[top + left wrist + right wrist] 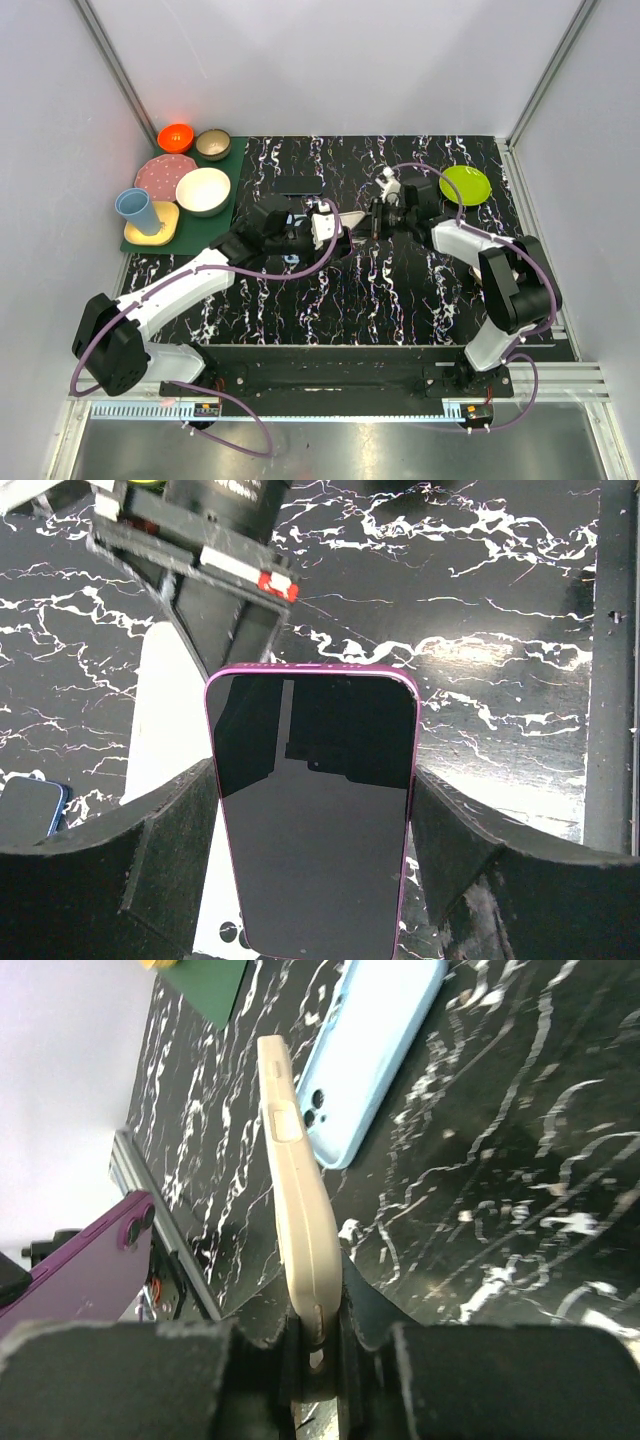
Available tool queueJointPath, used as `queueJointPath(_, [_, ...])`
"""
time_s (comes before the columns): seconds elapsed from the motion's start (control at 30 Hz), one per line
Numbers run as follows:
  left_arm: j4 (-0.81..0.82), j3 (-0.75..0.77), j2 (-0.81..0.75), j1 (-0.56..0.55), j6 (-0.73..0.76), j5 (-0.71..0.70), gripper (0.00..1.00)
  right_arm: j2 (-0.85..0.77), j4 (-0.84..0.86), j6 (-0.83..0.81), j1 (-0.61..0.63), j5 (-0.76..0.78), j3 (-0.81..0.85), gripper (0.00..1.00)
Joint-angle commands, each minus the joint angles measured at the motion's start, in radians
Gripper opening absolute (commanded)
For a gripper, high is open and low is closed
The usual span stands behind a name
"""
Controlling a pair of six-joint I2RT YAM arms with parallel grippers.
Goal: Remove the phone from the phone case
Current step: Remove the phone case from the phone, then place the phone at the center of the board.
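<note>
left tool (312,800) clamped on the purple phone (312,840), right beside the beige case (300,1190); right tool (318,1335) pinched tight on that case's edge; light-blue phone (375,1050) lying flat just past it

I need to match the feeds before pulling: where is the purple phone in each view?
Top: phone at centre, in the left gripper, mostly hidden.
Left wrist: centre, screen facing camera, between the fingers.
Right wrist: lower left, purple back showing.
Landmark: right gripper, shut on the case, in all three.
</note>
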Motion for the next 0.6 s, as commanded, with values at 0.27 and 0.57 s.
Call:
queueJointPath(0.27, [0.085,0.039,-0.009,0.035,-0.020,-0.052,0.00,-0.008,-0.119,-0.027,-0.237,-0.047,0.101,0.00])
queueJointPath(0.57, [0.030,0.101,0.045,0.049,0.014,-0.146,0.00,-0.028,-0.268,-0.096,-0.331,0.025,0.125,0.00])
